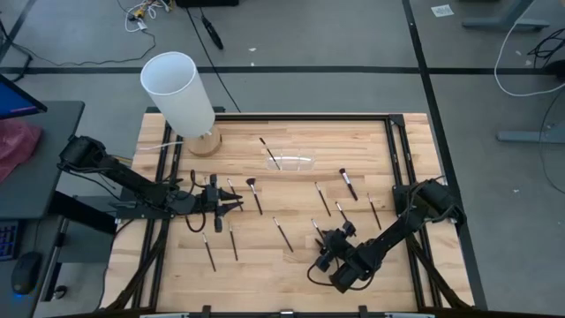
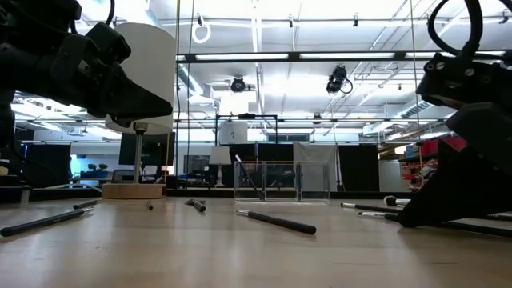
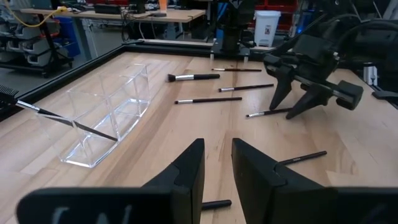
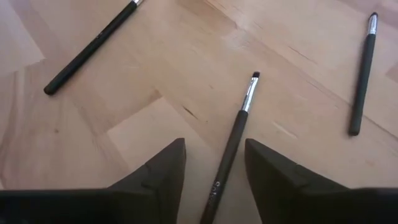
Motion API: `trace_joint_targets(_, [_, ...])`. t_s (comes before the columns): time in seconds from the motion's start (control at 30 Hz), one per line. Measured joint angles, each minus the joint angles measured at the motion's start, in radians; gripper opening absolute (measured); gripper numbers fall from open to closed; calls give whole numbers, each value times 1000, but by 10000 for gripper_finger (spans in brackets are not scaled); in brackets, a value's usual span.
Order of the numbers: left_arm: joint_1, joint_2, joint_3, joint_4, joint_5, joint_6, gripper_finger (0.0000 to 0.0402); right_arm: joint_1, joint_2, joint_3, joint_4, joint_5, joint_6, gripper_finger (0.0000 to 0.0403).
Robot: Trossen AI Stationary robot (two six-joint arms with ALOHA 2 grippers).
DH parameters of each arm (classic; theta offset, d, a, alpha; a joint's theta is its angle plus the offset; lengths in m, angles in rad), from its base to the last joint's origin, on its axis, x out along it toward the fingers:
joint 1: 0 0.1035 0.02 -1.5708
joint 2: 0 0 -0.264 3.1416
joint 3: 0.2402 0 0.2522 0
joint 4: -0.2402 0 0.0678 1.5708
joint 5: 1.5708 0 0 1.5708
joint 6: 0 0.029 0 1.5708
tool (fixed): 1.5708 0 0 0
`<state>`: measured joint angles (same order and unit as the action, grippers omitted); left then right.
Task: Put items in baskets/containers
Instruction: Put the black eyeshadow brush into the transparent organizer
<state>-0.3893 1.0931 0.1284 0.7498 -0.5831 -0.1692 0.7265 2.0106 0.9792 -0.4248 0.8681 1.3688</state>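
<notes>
Two robot arms work a wooden table (image 1: 291,265) strewn with slim dark-handled makeup brushes. In the high view, the right gripper (image 1: 328,240) sits low in the lower right of centre, its fingers (image 4: 158,171) parted and straddling the handle of one brush (image 4: 235,140) lying flat on the wood, not yet clamped; two more brushes (image 4: 92,46) lie well apart in the wrist view's upper corners. The left gripper (image 1: 231,204) reaches in from the left of the frame at mid-height, fingers (image 3: 186,177) slightly apart and holding nothing, with a brush (image 1: 254,194) just beside its tip. The clear plastic holder (image 1: 290,162) rests upper centre of the table, one brush (image 1: 269,153) already leaning in it, its end sticking out over the rim. A tall white cylinder on a wooden base (image 1: 181,97) stands at upper left.
</notes>
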Motion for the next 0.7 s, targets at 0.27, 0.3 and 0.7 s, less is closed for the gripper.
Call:
trace_joint_targets(0.27, [0, 0, 0, 0, 0, 6, 83, -26, 0, -93, 90, 56, 190, 166])
trace_joint_targets(0.3, [0, 0, 0, 0, 0, 6, 83, -28, -1, -105, 121, 61, 183, 166])
trace_joint_targets(0.7, [0, 0, 0, -2, 0, 8, 83, -39, -2, -134, 200, 45, -19, 103])
